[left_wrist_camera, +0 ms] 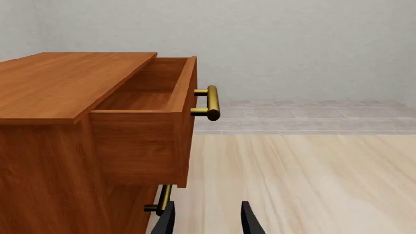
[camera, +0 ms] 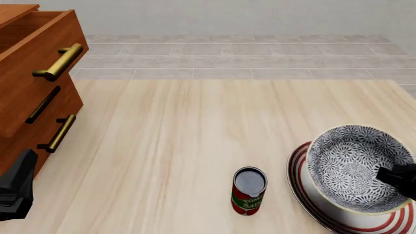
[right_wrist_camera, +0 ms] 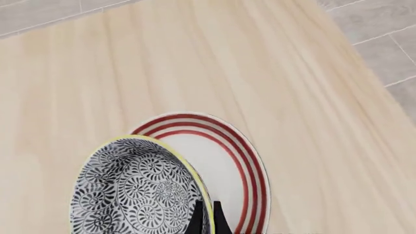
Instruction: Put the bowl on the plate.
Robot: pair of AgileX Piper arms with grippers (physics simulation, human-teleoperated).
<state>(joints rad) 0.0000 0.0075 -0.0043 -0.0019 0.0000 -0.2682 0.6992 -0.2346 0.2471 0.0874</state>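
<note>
The blue-grey floral bowl with its yellowish rim sits tilted over the white red-ringed plate at the table's near right. In the right wrist view, my right gripper is shut on the rim of the bowl, one finger inside and one outside, with the plate showing behind it. I cannot tell whether the bowl touches the plate. In the front view, the right gripper reaches over the bowl's right side. My left gripper is at the near left beside the cabinet. It is open and empty, as the left gripper shows in its wrist view.
A small red can stands upright just left of the plate. A wooden drawer cabinet with brass handles fills the left side, and its top drawer is pulled open.
</note>
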